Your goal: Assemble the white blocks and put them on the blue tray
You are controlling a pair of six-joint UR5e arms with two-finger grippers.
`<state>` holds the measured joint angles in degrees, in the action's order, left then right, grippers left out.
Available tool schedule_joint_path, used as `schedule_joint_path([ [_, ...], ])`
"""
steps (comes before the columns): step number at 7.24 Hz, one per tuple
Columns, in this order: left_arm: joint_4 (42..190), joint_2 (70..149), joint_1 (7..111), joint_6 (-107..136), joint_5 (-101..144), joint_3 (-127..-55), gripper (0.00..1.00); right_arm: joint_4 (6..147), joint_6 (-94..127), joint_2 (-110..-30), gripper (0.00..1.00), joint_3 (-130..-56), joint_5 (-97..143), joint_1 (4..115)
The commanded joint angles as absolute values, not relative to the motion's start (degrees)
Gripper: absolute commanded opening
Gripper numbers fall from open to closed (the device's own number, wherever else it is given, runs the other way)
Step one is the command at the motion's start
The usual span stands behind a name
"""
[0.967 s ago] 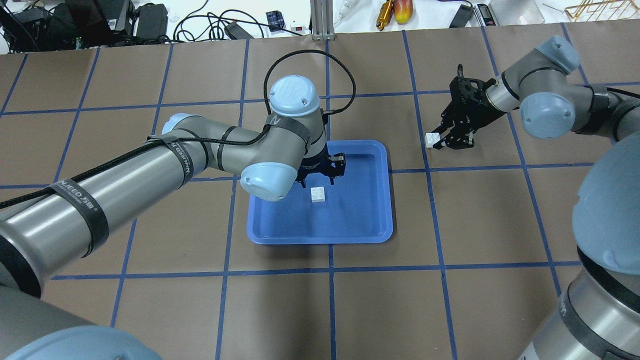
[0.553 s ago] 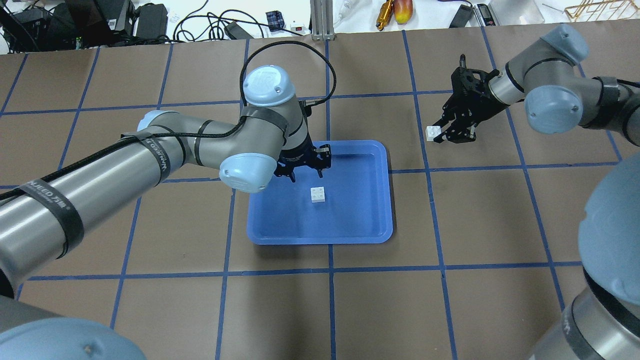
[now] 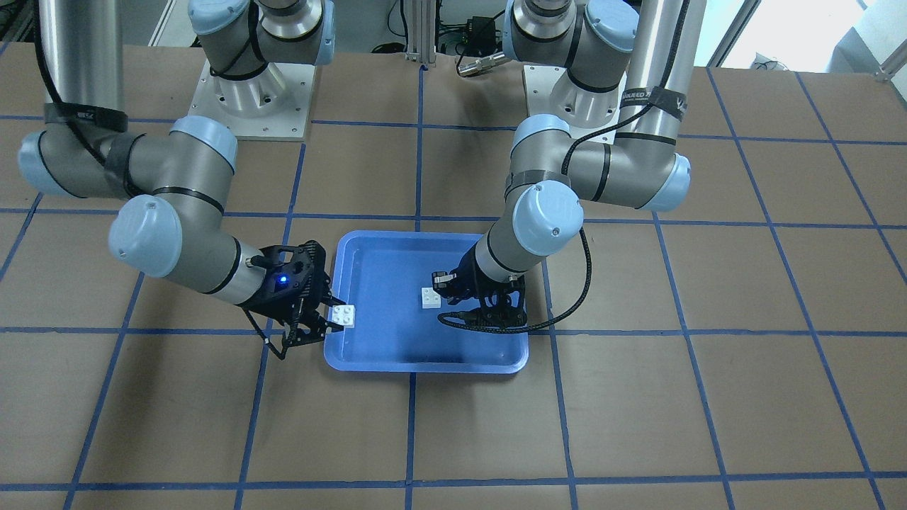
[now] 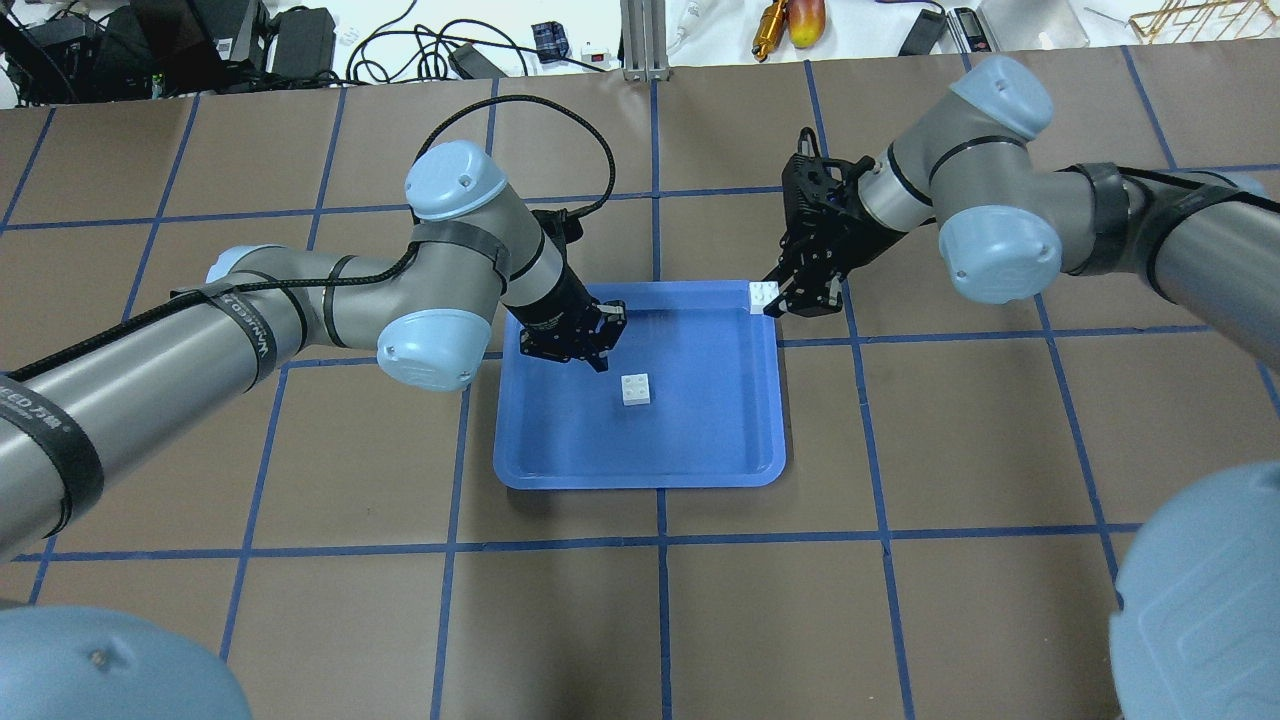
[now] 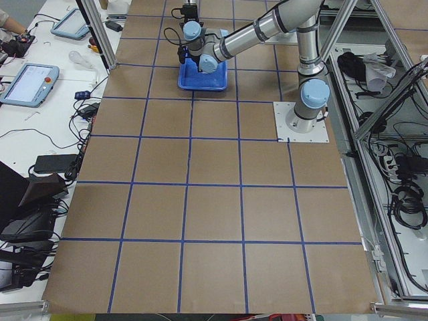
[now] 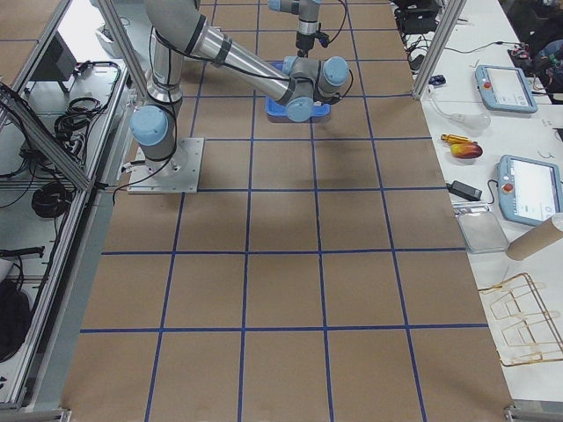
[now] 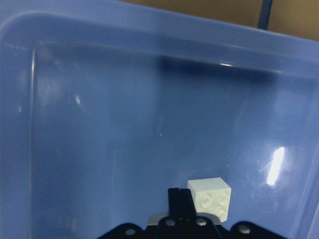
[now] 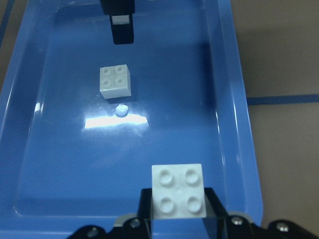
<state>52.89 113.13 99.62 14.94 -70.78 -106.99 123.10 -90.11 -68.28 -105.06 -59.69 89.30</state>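
The blue tray (image 4: 700, 440) lies mid-table and also shows in the front view (image 3: 397, 347). One white block (image 4: 635, 389) sits studs-up on its floor, also visible in the front view (image 3: 430, 297) and both wrist views (image 7: 212, 198) (image 8: 115, 81). My left gripper (image 4: 598, 350) hovers just left of and beyond that block, its fingers (image 7: 179, 196) together and empty. My right gripper (image 4: 772, 300) is shut on a second white block (image 8: 178, 191), held studs-up over the tray's far right corner (image 3: 342, 315).
Brown table paper with a blue tape grid surrounds the tray. Cables, tools and boxes (image 4: 300, 40) lie beyond the far edge. Both robot bases (image 3: 248, 92) stand at the near side. Teach pendants (image 6: 506, 88) sit on side benches.
My right gripper has carried its white block leftward from the open table to the tray's far right corner. My left gripper has drawn back left from the tray block, and its fingers have closed.
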Motion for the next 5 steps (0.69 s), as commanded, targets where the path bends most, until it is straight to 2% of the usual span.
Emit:
schedule_joint_path([
  [1,52.73,112.94,97.30,11.61,-69.70,-109.15,0.00,129.44,-88.86,-68.64,0.00,-109.67,-59.50,91.58],
  [5,48.96,113.29,97.47,12.13,-67.15,-111.44,0.00,140.61,-83.42,-68.03,0.00,-115.39,-60.03,95.89],
])
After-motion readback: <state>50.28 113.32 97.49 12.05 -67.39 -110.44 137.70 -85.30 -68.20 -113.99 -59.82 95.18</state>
